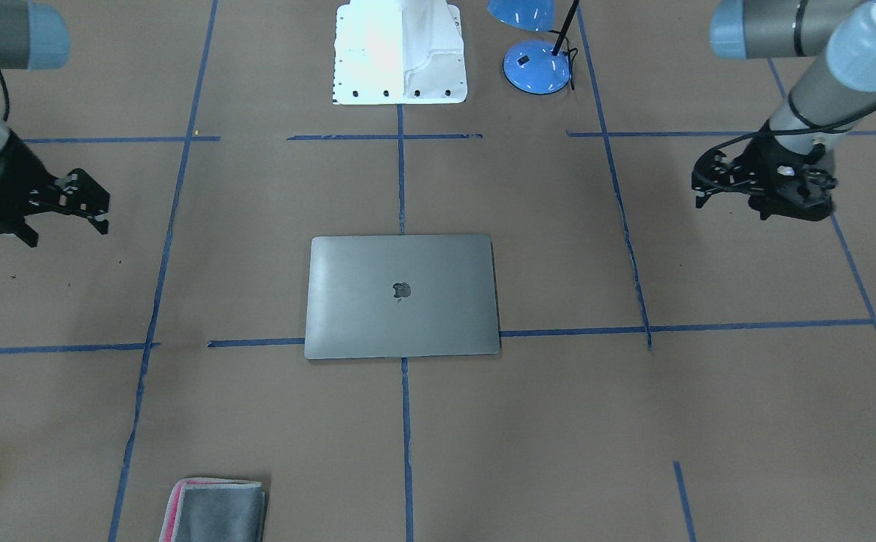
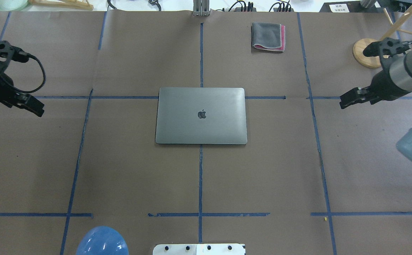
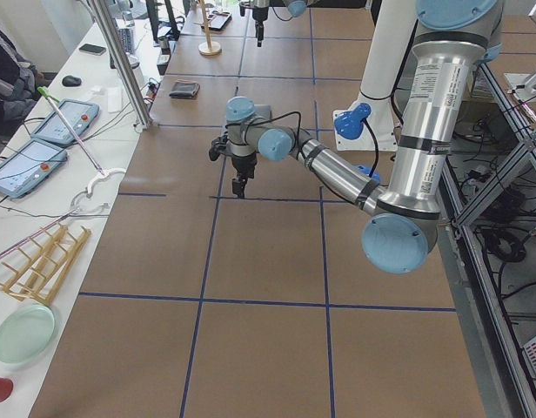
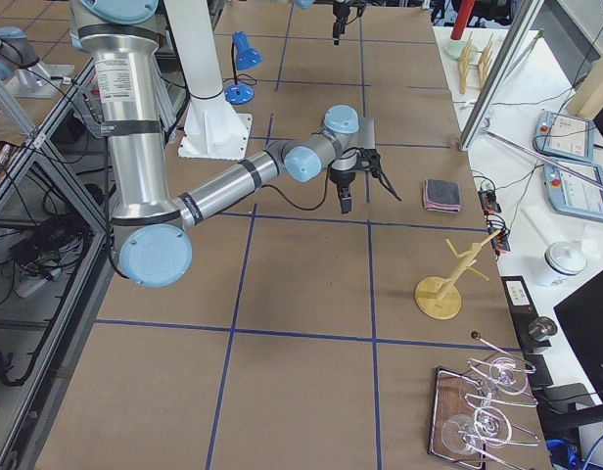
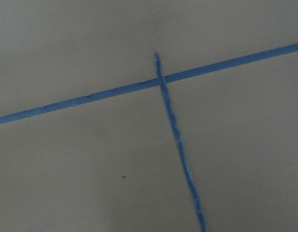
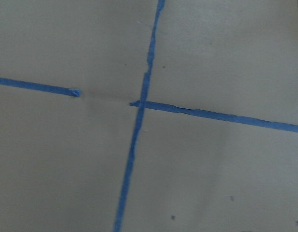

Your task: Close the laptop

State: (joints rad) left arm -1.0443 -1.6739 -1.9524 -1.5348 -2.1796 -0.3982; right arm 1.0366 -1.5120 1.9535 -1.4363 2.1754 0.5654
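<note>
The laptop (image 1: 402, 295) is a slim space-grey one lying flat in the middle of the brown table, with its lid down and the dark apple logo facing up; it also shows in the overhead view (image 2: 201, 115). No keyboard or screen is visible. My left gripper (image 1: 731, 209) hangs above the table well off to the laptop's side, open and empty, and shows at the left of the overhead view (image 2: 32, 107). My right gripper (image 1: 68, 232) hangs on the opposite side, open and empty, at the right of the overhead view (image 2: 348, 100). Both wrist views show only bare table and blue tape.
A folded grey-and-pink cloth (image 2: 268, 36) lies near the table's far edge. A blue desk lamp (image 1: 536, 66) stands beside the white robot base (image 1: 400, 56). A wooden stand (image 2: 367, 53) is at the far right. Blue tape lines grid the table.
</note>
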